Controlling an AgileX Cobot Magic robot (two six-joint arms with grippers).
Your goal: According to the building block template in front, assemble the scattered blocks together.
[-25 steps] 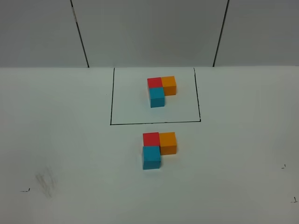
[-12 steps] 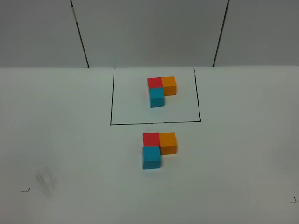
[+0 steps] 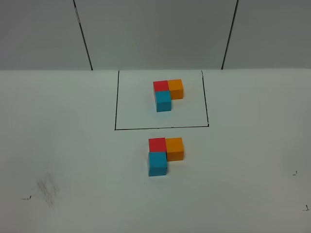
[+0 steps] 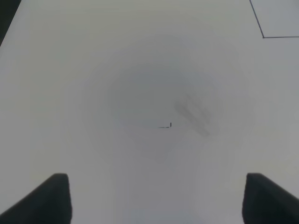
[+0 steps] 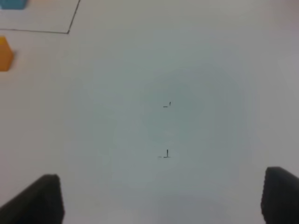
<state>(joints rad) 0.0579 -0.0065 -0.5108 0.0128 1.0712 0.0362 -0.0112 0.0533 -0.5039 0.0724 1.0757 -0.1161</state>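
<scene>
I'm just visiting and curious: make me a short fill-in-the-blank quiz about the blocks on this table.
1. Inside the black drawn rectangle, the building block template has its red cube touching the orange cube and the ____ cube.
2. The unframed blocks nearer the camera form the same ____-shape.
3. Among them, the orange block sits to the ____ of the red block in the high view.
4. Both grippers' jaws stand ____, holding nothing.

Missing words: blue; L; right; open

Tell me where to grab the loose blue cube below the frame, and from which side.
Grip the blue cube from above, jaws on its left and right faces. Its far face sits against the red cube and the orange cube adjoins its far right corner, so take the right face near the front, probably.
</scene>
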